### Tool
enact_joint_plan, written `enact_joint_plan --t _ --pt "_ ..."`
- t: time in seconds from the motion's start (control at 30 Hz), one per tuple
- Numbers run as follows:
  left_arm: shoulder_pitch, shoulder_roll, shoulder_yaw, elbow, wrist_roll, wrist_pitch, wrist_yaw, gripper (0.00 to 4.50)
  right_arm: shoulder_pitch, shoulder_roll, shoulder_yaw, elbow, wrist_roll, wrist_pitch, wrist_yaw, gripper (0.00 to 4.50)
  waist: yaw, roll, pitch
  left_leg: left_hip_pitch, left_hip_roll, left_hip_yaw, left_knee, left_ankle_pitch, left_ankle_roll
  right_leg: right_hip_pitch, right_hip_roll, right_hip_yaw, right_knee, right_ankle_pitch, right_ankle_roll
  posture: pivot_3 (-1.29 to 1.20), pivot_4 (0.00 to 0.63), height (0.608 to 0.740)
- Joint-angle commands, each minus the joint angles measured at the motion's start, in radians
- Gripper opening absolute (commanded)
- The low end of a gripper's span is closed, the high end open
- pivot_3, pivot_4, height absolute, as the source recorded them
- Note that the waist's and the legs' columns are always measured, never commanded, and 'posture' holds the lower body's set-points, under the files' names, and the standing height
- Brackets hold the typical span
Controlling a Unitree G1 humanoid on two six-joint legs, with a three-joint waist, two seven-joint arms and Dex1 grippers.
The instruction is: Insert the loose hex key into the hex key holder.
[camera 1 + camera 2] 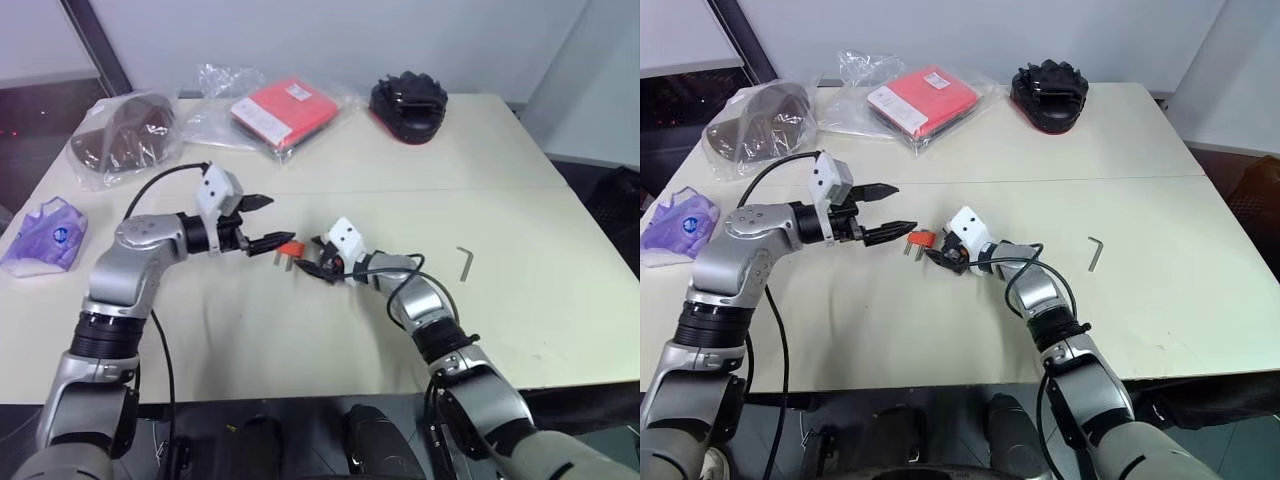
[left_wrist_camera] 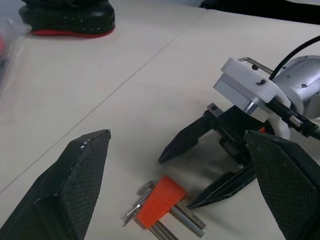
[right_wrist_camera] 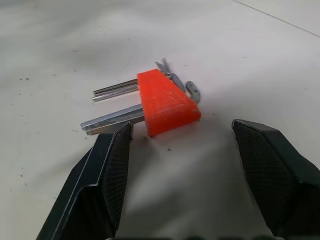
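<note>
The hex key holder [image 1: 290, 249], a small orange-red block with grey keys sticking out, lies flat on the table [image 1: 520, 330]. My right gripper [image 3: 182, 124] is open, low over the table. Its fingertips stand on either side of the holder's near end and do not touch it. My left gripper [image 1: 275, 220] hovers wide open just above and to the left of the holder [image 2: 159, 200], holding nothing. The loose hex key [image 1: 465, 263] lies bare on the table to the right, beyond my right forearm.
At the back of the table lie a red packet in clear plastic [image 1: 285, 110], a black padded item [image 1: 408, 105] and a brown object in a plastic bag [image 1: 125, 135]. A purple bagged item [image 1: 45, 232] sits at the left edge.
</note>
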Motion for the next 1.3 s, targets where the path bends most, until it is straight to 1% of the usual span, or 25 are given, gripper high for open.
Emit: enact_joint_plan --t 0.03,0.57,0.6,0.63,0.73,0.77,0.9,1.0,1.13,1.23,1.3 --pt "-0.001 0.013 0.03 -0.032 -0.018 0.0 -0.001 4.5 -0.002 0.025 0.034 0.021 -0.013 0.007 0.018 3.32 0.0 0.0 0.0 0.0 0.0 0.0 0.0 0.0 0.0 0.0 0.0 0.0 0.0 0.0 0.0 0.0 0.15 0.74" --pt "0.019 0.02 0.046 -0.051 -0.017 0.004 0.012 4.5 -0.034 0.043 0.025 0.104 -0.024 -0.018 0.04 3.32 0.0 0.0 0.0 0.0 0.0 0.0 0.0 0.0 0.0 0.0 0.0 0.0 0.0 0.0 0.0 0.0 0.15 0.74" --pt "0.021 0.02 0.047 -0.054 -0.018 0.005 0.013 4.5 -0.034 0.043 0.024 0.107 -0.023 -0.02 0.04 2.82 0.0 0.0 0.0 0.0 0.0 0.0 0.0 0.0 0.0 0.0 0.0 0.0 0.0 0.0 0.0 0.0 0.15 0.74" --pt "0.023 0.021 0.048 -0.057 -0.019 0.005 0.015 4.5 -0.034 0.043 0.023 0.11 -0.024 -0.021 0.04 2.57 0.0 0.0 0.0 0.0 0.0 0.0 0.0 0.0 0.0 0.0 0.0 0.0 0.0 0.0 0.0 0.0 0.15 0.74" --pt "0.028 0.022 0.048 -0.063 -0.02 0.007 0.018 4.5 -0.03 0.042 0.021 0.113 -0.024 -0.018 0.038 1.12 0.001 0.0 0.0 0.0 0.0 0.0 0.0 0.0 0.0 0.0 0.0 0.0 0.0 0.0 0.0 0.0 0.15 0.74" --pt "0.028 0.022 0.049 -0.063 -0.02 0.007 0.019 4.5 -0.027 0.04 0.022 0.111 -0.025 -0.019 0.04 0.97 0.001 0.0 0.0 0.0 0.0 0.0 0.0 0.0 0.0 0.0 0.0 0.0 0.0 0.0 0.0 0.0 0.15 0.74" --pt "0.026 0.021 0.048 -0.056 -0.024 0.005 0.018 4.5 -0.022 0.034 0.021 0.098 -0.037 -0.033 0.016 0.98 0.001 0.0 0.0 0.0 0.0 0.0 0.0 0.0 0.0 0.0 -0.001 0.0 0.0 0.0 0.0 0.0 0.15 0.74" --pt "0.014 0.013 0.039 -0.039 -0.024 -0.002 0.011 4.5 -0.007 0.001 0.036 0.048 -0.079 -0.094 -0.023 0.98 0.002 0.0 0.0 0.0 0.0 0.0 0.0 0.0 0.0 0.0 -0.001 0.0 0.0 0.0 0.0 0.0 0.15 0.74" --pt "-0.026 -0.008 0.025 0.004 -0.022 -0.019 -0.006 4.5 0.005 -0.109 0.079 -0.06 -0.206 -0.181 -0.099 0.98 0.013 0.0 0.0 -0.001 -0.001 0.0 0.0 0.0 0.0 0.0 -0.002 0.0 0.0 0.0 0.0 0.0 0.15 0.74" --pt "-0.061 -0.032 0.01 0.046 -0.017 -0.043 -0.025 4.5 0.001 -0.201 0.1 -0.135 -0.287 -0.231 -0.128 0.98 0.029 0.0 0.0 -0.002 -0.002 0.0 0.001 0.0 0.0 -0.001 -0.003 0.0 -0.001 0.0 0.0 0.0 0.15 0.74" --pt "-0.088 -0.054 -0.001 0.078 -0.016 -0.059 -0.038 4.5 -0.002 -0.275 0.118 -0.192 -0.345 -0.298 -0.136 0.98 0.035 0.0 0.0 -0.003 -0.002 0.0 0.001 0.0 0.0 -0.001 -0.003 -0.001 -0.002 0.0 0.0 0.0 0.15 0.74"
